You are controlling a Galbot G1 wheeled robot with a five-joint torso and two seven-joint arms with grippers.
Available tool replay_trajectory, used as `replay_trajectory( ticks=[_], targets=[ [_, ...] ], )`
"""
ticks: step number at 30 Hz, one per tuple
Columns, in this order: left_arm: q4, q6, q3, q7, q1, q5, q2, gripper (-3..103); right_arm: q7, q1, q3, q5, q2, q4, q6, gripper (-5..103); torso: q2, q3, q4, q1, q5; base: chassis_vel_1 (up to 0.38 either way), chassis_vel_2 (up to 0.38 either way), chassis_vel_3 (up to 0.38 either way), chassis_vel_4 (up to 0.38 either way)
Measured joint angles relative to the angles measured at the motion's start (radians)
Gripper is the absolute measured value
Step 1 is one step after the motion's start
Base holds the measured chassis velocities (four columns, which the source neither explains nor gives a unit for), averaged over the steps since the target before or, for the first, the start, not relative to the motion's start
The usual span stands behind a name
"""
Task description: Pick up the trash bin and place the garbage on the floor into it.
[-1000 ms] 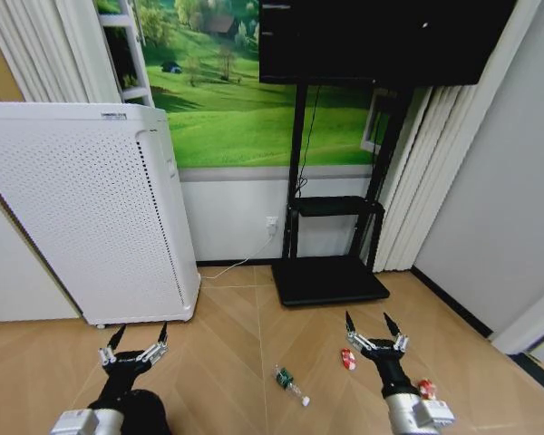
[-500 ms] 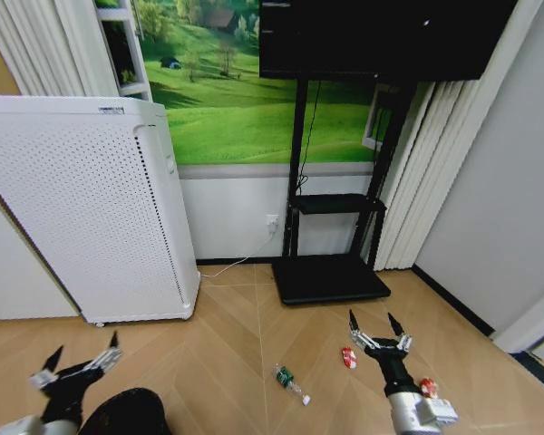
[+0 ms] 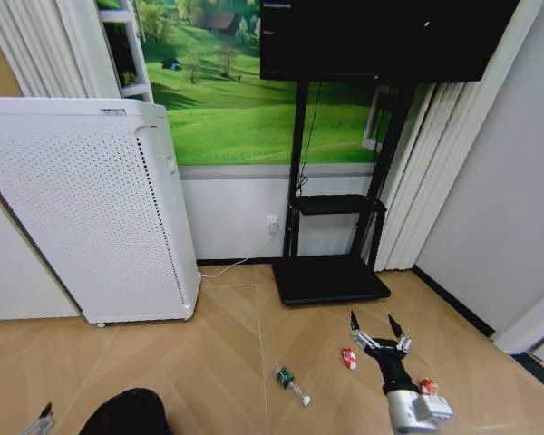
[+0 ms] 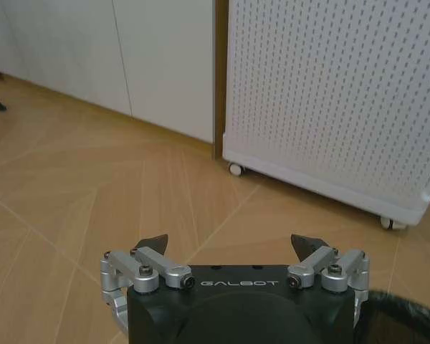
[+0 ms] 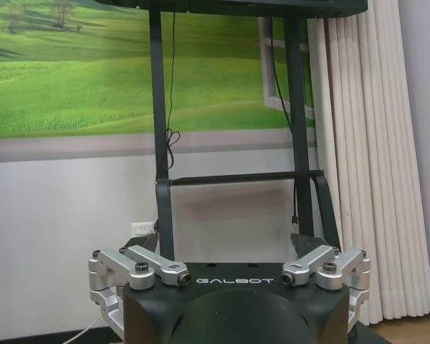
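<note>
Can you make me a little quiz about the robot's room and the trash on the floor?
1. True or false: the right gripper is holding the plastic bottle.
2. What stands nearest the trash bin? A: the white appliance. B: the TV stand.
3. Fill in: the left gripper has its fingers ____.

Key: 1. False, it is open and empty. 2. A. 3. Open.
</note>
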State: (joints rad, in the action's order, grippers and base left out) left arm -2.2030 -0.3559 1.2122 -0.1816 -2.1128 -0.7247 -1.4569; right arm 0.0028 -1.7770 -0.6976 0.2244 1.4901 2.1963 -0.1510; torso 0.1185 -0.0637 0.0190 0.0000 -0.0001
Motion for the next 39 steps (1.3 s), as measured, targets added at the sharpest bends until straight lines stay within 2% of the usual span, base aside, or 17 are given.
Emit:
replay_trajectory(
  ticks=[2,4,12,15,17,20,23,24,26,27,30,33,35,38,39],
  targets=[
    [0.006,-0.003,-0.007,0.0,0.001,0.006,0.0,95,0.0,0.0,0.0,0.0,0.0,-0.001,0.0,100,0.0,0.0,0.0,0.0,-0.0001,0.0,0.0,0.0,0.0],
    [0.038,-0.028,-0.061,-0.001,-0.007,0.053,-0.007,97,0.0,0.002,0.0,-0.002,0.003,-0.011,0.0,100,0.001,-0.001,0.0,0.0,0.0,0.0,0.0,0.0,0.0],
    [0.08,-0.046,-0.091,-0.001,-0.012,0.07,-0.006,98,0.0,0.01,0.003,-0.002,0.007,-0.025,0.001,100,0.002,-0.001,-0.0002,0.0,0.0003,0.0,0.0,0.0,0.0],
    [0.122,-0.052,-0.101,0.002,0.016,0.086,0.004,101,0.0,0.012,0.009,-0.002,0.007,-0.032,0.002,100,0.002,-0.002,-0.0002,0.0,0.0002,0.0,0.0,0.0,0.0],
    [0.163,-0.056,-0.113,0.014,0.053,0.107,0.009,97,0.001,0.012,0.012,-0.001,0.008,-0.033,0.003,100,0.003,-0.002,-0.0001,0.0,0.0,0.0,0.0,0.0,0.0],
    [0.185,-0.065,-0.122,0.021,0.078,0.125,0.009,96,0.001,0.006,0.017,-0.001,0.009,-0.033,0.004,100,0.003,-0.002,0.0,0.0,0.0,0.0,0.0,0.0,0.0],
    [0.201,-0.08,-0.132,0.035,0.101,0.143,0.009,85,0.001,0.0,0.022,-0.001,0.013,-0.031,0.004,100,0.003,-0.002,-0.0001,0.0,0.0001,0.0,0.0,0.0,0.0],
    [0.201,-0.08,-0.132,0.035,0.101,0.143,0.009,85,0.001,0.0,0.022,-0.001,0.013,-0.031,0.004,100,0.003,-0.002,-0.0001,0.0,0.0001,0.0,0.0,0.0,0.0],
    [0.205,-0.082,-0.135,0.047,0.112,0.159,0.011,74,0.001,-0.005,0.026,-0.006,0.016,-0.029,0.004,100,0.004,-0.002,-0.0001,0.0,0.0001,0.0,0.0,0.0,0.0],
    [0.205,-0.082,-0.135,0.047,0.112,0.159,0.011,74,0.001,-0.005,0.026,-0.006,0.016,-0.029,0.004,100,0.004,-0.002,-0.0001,0.0,0.0001,0.0,0.0,0.0,0.0],
    [0.211,-0.086,-0.137,0.054,0.122,0.166,0.014,57,0.001,-0.008,0.029,-0.011,0.019,-0.027,0.004,100,0.004,-0.003,-0.0001,0.0,0.0001,0.0,0.0,0.0,0.0],
    [0.219,-0.083,-0.14,0.055,0.125,0.168,0.015,52,0.001,-0.009,0.028,-0.011,0.02,-0.024,0.003,100,0.004,-0.003,-0.0002,0.0,0.0001,0.0,0.0,0.0,0.0],
    [0.225,-0.08,-0.144,0.055,0.127,0.168,0.016,41,0.001,-0.01,0.025,-0.01,0.019,-0.023,0.002,100,0.004,-0.003,-0.0002,0.0,0.0001,0.0,0.0,0.0,0.0],
    [0.226,-0.079,-0.144,0.055,0.127,0.168,0.016,41,0.001,-0.01,0.025,-0.01,0.019,-0.023,0.002,100,0.004,-0.003,-0.0002,0.0,0.0001,0.0,0.0,0.0,0.0],
    [0.231,-0.075,-0.147,0.056,0.13,0.169,0.016,30,0.001,-0.011,0.024,-0.01,0.019,-0.023,0.002,100,0.004,-0.003,-0.0002,0.0,0.0001,0.0,0.0,0.0,0.0]
  ],
)
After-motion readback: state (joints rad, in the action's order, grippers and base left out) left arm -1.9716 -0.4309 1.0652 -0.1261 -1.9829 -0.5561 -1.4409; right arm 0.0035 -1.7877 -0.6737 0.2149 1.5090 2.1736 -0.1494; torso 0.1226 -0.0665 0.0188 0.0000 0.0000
